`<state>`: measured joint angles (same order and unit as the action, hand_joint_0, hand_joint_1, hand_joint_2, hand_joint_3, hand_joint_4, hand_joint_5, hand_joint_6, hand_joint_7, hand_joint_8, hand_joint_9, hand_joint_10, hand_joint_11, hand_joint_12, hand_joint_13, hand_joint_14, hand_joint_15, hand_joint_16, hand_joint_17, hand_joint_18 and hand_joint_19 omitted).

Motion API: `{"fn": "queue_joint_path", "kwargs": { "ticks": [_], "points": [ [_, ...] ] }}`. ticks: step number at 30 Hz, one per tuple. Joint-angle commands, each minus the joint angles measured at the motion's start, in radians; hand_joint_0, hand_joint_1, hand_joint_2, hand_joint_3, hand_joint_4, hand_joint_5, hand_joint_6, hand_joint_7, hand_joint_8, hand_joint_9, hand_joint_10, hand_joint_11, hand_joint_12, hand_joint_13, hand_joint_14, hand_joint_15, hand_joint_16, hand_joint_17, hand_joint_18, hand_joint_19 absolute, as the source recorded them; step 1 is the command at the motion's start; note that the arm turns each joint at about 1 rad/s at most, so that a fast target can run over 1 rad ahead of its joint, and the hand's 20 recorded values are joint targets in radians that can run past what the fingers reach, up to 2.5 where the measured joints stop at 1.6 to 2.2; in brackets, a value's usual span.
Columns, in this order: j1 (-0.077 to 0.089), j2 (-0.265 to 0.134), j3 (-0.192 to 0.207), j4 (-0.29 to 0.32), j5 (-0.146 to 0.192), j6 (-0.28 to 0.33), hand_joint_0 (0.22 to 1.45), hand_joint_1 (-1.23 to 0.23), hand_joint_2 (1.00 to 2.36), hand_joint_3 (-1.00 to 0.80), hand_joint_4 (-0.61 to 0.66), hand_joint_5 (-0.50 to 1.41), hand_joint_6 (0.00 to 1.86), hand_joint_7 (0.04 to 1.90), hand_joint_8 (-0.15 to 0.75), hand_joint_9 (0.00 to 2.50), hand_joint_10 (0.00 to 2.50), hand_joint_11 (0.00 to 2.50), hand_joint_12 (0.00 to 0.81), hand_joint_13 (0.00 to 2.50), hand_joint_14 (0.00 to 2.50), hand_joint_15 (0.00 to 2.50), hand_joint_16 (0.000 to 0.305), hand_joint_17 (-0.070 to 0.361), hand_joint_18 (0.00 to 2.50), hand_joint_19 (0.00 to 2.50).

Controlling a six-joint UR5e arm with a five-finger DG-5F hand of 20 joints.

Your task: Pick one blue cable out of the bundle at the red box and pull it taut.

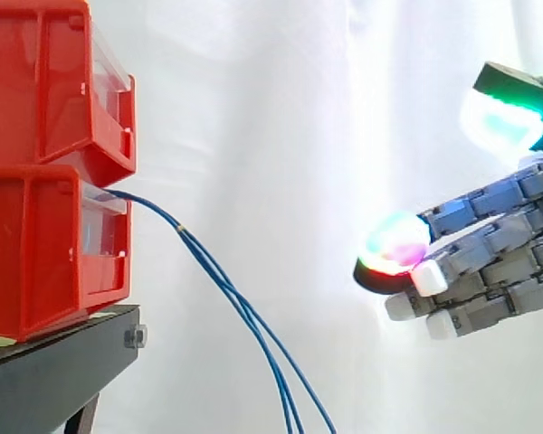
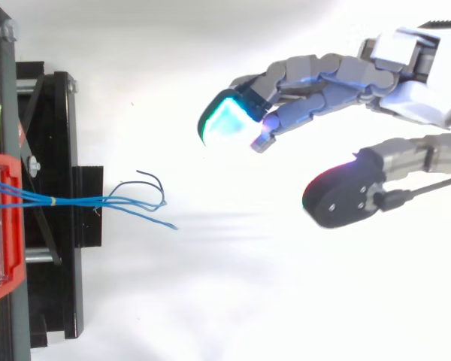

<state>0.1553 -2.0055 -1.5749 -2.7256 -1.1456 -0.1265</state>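
A bundle of thin blue cables (image 1: pixel 240 303) comes out of the lower red box (image 1: pixel 50 249) and hangs down to the right, its loose ends fanning out (image 2: pixel 139 199). My hand (image 1: pixel 489 271) hovers well to the right of the cables, apart from them. Its fingers (image 2: pixel 301 94) are stretched toward the boxes and only relaxed, with the thumb (image 2: pixel 346 192) spread away, so the hand is open and holds nothing. The fingertip pads glow green, cyan and magenta.
A second red box (image 1: pixel 54 86) sits stacked on the lower one, both on a black stand (image 1: pixel 59 371) at the left. A white curtain hangs behind. Open space lies between the cables and my hand.
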Motion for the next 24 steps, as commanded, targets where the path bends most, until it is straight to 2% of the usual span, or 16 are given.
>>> {"fn": "queue_joint_path", "kwargs": {
  "ticks": [1,2,7,11,14,17,18,22,24],
  "points": [
    [0.001,-0.022,0.0,0.047,0.004,-0.012,0.52,-0.67,1.0,-0.5,0.25,-0.17,0.5,0.87,0.291,0.11,0.0,0.2,0.391,0.06,0.0,0.17,0.065,0.146,0.06,0.32],
    [0.001,-0.033,0.001,0.086,0.007,-0.021,0.52,-0.69,1.0,-0.5,0.25,-0.17,0.5,0.87,0.28,0.08,0.0,0.18,0.386,0.05,0.0,0.17,0.064,0.144,0.06,0.32],
    [-0.005,-0.078,0.001,0.149,0.01,-0.027,0.57,-0.83,1.0,-0.5,0.26,-0.16,0.5,0.92,0.281,0.12,0.0,0.1,0.384,0.1,0.0,0.11,0.062,0.14,0.16,0.25],
    [-0.003,-0.11,0.009,0.199,0.014,-0.028,0.58,-0.85,1.0,-0.5,0.29,-0.16,0.5,0.97,0.286,0.13,0.0,0.1,0.382,0.12,0.0,0.12,0.062,0.139,0.2,0.25],
    [0.001,-0.113,0.016,0.213,0.018,-0.042,0.59,-0.86,1.0,-0.5,0.3,-0.15,0.5,1.01,0.29,0.15,0.0,0.12,0.383,0.13,0.0,0.12,0.061,0.137,0.22,0.24],
    [0.003,-0.113,0.027,0.216,0.037,-0.077,0.59,-0.86,1.0,-0.5,0.3,-0.15,0.5,1.04,0.295,0.17,0.0,0.13,0.384,0.13,0.0,0.11,0.061,0.137,0.23,0.24],
    [0.001,-0.116,0.032,0.225,0.052,-0.096,0.59,-0.86,1.0,-0.5,0.3,-0.15,0.5,1.04,0.295,0.17,0.0,0.13,0.384,0.14,0.0,0.12,0.061,0.138,0.23,0.25],
    [0.001,-0.128,0.044,0.25,0.07,-0.102,0.59,-0.86,1.0,-0.5,0.32,-0.14,0.5,1.04,0.299,0.19,0.0,0.15,0.386,0.14,0.0,0.11,0.061,0.138,0.23,0.25],
    [0.0,-0.148,0.059,0.251,0.07,-0.096,0.6,-0.86,1.0,-0.5,0.3,-0.14,0.5,1.05,0.3,0.2,0.0,0.15,0.387,0.15,0.0,0.12,0.061,0.137,0.23,0.24]
  ]
}}
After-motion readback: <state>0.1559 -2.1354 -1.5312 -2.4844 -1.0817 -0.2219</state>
